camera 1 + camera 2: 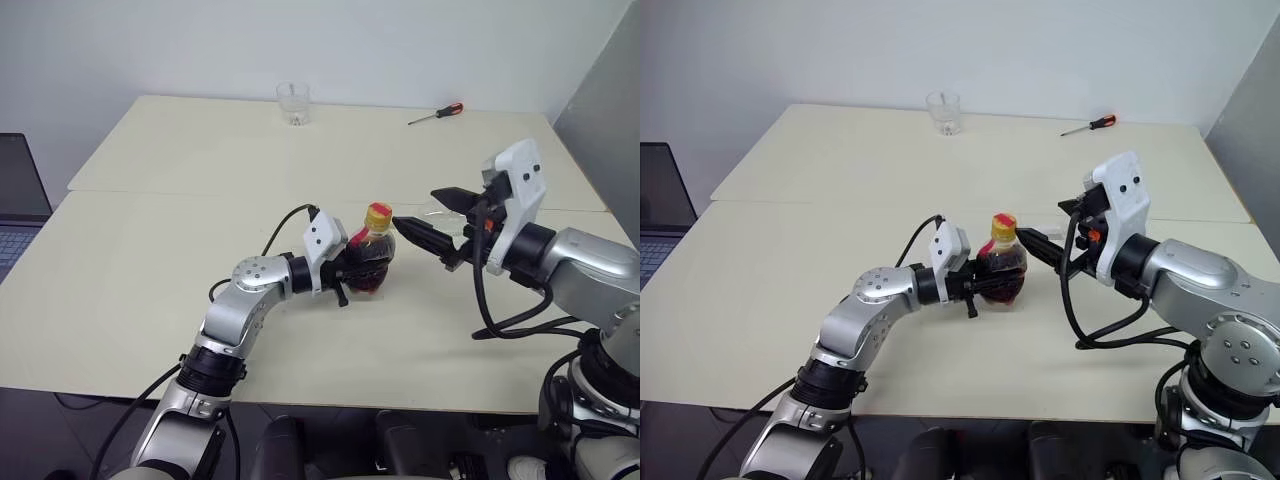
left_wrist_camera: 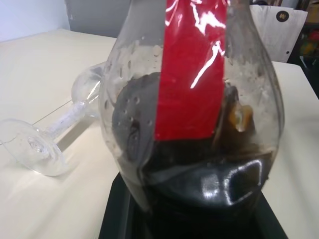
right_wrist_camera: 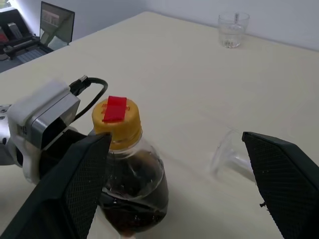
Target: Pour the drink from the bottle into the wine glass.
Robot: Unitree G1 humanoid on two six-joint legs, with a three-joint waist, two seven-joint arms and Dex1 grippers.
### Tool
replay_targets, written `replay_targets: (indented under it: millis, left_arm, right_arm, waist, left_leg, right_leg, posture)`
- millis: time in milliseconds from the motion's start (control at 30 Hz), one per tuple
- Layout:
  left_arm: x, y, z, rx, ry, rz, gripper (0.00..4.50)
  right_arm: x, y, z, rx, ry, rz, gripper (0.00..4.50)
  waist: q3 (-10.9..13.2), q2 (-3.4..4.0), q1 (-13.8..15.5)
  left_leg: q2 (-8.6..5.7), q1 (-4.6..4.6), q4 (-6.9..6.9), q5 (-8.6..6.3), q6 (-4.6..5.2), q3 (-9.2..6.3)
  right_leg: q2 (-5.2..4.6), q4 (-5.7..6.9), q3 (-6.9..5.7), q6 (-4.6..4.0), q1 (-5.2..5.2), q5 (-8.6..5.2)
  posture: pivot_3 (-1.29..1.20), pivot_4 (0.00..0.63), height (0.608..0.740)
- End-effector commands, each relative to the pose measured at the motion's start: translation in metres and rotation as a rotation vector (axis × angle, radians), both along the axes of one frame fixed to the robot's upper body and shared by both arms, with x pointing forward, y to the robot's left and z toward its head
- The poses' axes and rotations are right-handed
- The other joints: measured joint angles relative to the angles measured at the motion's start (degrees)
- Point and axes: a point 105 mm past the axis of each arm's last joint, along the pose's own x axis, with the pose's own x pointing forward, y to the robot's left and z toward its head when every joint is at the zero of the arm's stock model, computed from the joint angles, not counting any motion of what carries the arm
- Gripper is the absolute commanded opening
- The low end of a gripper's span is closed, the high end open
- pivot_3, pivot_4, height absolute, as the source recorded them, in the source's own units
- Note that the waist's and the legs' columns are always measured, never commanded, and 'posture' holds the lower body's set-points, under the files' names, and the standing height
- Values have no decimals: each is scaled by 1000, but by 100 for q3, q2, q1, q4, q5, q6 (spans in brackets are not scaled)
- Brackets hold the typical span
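Observation:
The bottle (image 1: 377,238), small and clear with a yellow cap (image 3: 116,117), is held upright above the table, near its middle. My left gripper (image 1: 360,272) is shut on its rounded body from the left. Dark brown drink (image 3: 130,196) fills its lower half. To the right of the cap, my right gripper (image 1: 414,208) hangs open with nothing between its fingers. The wine glass (image 2: 47,137) lies on its side on the table just beyond the bottle, partly under the right gripper, and is also seen in the right wrist view (image 3: 230,153).
A short clear tumbler (image 1: 294,103) stands at the table's far edge. A red-handled screwdriver (image 1: 436,114) lies at the far right. A laptop (image 1: 15,205) sits off the table's left side. The cream table (image 1: 150,270) is bare to the left.

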Motion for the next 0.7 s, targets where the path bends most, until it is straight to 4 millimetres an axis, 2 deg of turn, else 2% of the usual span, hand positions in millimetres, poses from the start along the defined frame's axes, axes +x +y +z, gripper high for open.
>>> replay_targets:
  millis: [33, 300, 700]
  left_arm:
    - [-1, 0, 16, -39, -63, -14, 746]
    - [-1, 1, 16, -34, -71, -10, 746]
    - [-2, 1, 16, -35, -75, -2, 746]
  right_arm:
    - [-9, 9, 12, 17, -51, 75, 4500]
    - [-3, 40, 22, 65, -74, 144, 4500]
    - [21, 55, 23, 88, -86, 79, 4500]
  waist:
    - [0, 0, -1]
    - [0, 0, -5]
    - [0, 0, -2]
  left_leg:
    - [1, 0, 0, 0, 0, -2]
    - [1, -1, 0, 0, 0, -5]
    - [1, -1, 0, 0, 0, -1]
  right_leg:
    - [1, 0, 0, 0, 0, 0]
    - [2, 0, 1, 0, 0, 0]
    - [0, -1, 0, 0, -1, 0]
  posture:
    - [0, 150, 740]
    - [0, 150, 740]
    - [0, 150, 740]
